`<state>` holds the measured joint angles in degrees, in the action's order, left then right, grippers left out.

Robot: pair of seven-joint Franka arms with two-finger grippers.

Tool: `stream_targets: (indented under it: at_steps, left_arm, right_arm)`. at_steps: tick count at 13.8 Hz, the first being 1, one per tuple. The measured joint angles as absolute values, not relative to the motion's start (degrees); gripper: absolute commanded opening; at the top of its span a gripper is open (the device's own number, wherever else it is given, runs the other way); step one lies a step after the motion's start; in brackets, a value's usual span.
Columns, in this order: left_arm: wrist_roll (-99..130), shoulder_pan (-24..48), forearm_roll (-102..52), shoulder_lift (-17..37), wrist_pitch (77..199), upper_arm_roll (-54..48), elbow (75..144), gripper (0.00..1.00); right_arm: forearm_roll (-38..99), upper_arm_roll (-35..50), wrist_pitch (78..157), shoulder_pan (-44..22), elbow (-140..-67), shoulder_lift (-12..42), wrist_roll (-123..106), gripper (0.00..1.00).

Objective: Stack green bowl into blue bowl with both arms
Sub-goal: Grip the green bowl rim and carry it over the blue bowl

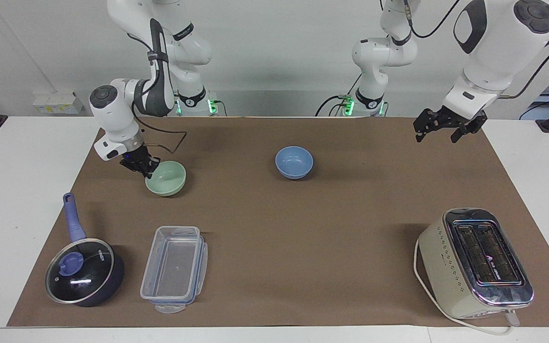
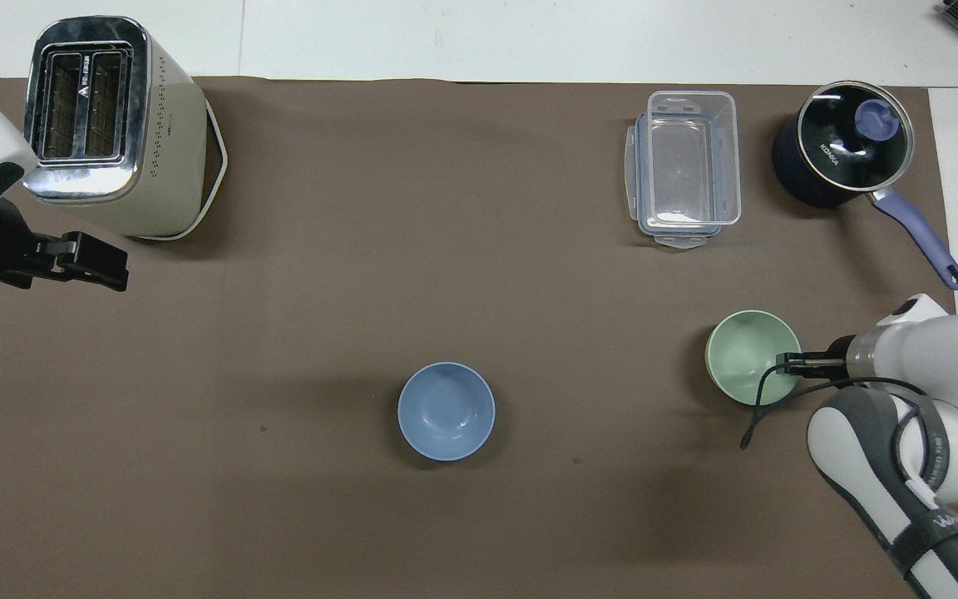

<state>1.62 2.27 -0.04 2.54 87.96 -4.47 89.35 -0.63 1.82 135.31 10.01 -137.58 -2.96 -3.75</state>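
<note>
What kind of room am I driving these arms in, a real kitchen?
Probably a robotics lab staged with kitchenware: brown mat on a white table, bare wall, toaster, saucepan, two bench-mounted arms.

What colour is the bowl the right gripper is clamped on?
Pale mint green, plain; the green bowl in the right gripper shows best in the overhead view.
</note>
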Motion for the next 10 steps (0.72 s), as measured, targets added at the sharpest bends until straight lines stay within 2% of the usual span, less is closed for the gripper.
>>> stream_targets:
  at_steps: [5,10]
  left_arm:
    - [1.62,2.27,-0.04,2.54,87.95,-4.47,89.35,1.00]
    - [1.62,2.27,-0.04,2.54,87.95,-4.47,89.35,1.00]
  right_arm:
    - [0.90,2.44,122.67,7.79,-131.22,-6.15,-3.74,0.00]
    - [3.32,3.46,112.89,-4.24,-121.66,-8.42,7.04,0.00]
